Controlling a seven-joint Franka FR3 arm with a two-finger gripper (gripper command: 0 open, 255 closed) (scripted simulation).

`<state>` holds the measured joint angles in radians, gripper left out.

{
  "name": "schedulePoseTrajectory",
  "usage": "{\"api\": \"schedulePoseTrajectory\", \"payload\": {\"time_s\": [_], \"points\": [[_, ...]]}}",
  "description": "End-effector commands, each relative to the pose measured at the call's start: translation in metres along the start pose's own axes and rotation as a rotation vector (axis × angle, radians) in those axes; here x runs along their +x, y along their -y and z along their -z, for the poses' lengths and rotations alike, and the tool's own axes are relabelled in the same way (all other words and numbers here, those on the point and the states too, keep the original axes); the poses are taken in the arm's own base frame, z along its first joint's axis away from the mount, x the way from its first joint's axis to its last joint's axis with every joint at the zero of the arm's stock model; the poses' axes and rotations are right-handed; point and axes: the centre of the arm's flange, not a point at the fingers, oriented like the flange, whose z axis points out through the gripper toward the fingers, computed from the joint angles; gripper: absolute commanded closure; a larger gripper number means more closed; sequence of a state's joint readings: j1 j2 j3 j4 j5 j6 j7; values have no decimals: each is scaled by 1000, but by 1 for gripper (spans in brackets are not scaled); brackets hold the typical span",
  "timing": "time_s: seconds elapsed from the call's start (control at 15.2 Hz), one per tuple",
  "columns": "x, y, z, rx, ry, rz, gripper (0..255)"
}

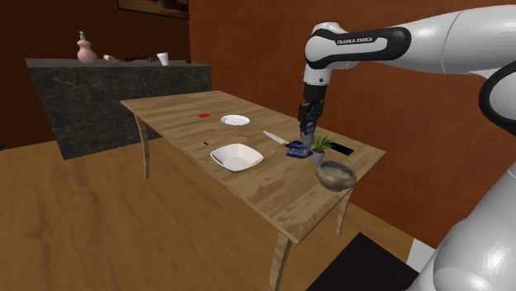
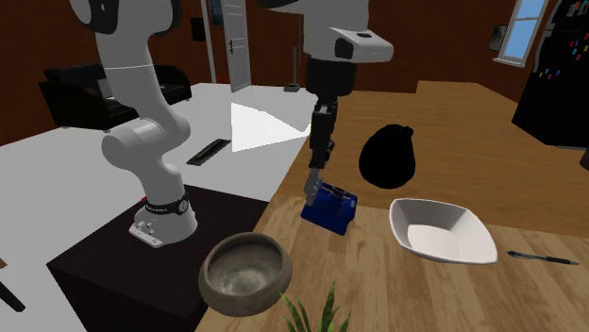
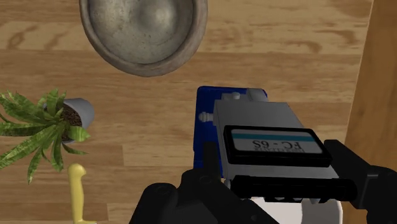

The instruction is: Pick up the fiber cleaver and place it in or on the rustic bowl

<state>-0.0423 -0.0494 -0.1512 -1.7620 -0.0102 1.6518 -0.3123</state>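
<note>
The pincer (image 3: 275, 170) is clamped on the cleaver (image 3: 254, 121); the bowl (image 3: 143, 32) sits on the surface (image 3: 140, 118) just beyond it.

The wooden table (image 1: 273, 194) bears a white bowl (image 1: 236, 156), plate (image 1: 235, 120), grey bowl (image 1: 336, 174), potted plant (image 1: 319, 145) — and perhaps a pen (image 2: 542, 257).

The tool (image 1: 307, 136) reaches down to the blue fiber cleaver (image 1: 295, 150); a potted plant (image 1: 320, 145) stands just beside it. The rustic bowl (image 1: 336, 174) sits at the table's (image 1: 165, 112) near corner.
</note>
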Motion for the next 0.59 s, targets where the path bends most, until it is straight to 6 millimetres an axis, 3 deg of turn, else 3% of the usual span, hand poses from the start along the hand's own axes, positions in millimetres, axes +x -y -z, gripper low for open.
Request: {"api": "schedulePoseTrajectory", "payload": {"time_s": [0.0, 0.33, 0.53], "points": [[0, 0, 10, 0, 0, 0, 255], [-2, 0, 34, 0, 0, 0, 255], [-36, -19, 42, 0, 0, 0, 255]]}}
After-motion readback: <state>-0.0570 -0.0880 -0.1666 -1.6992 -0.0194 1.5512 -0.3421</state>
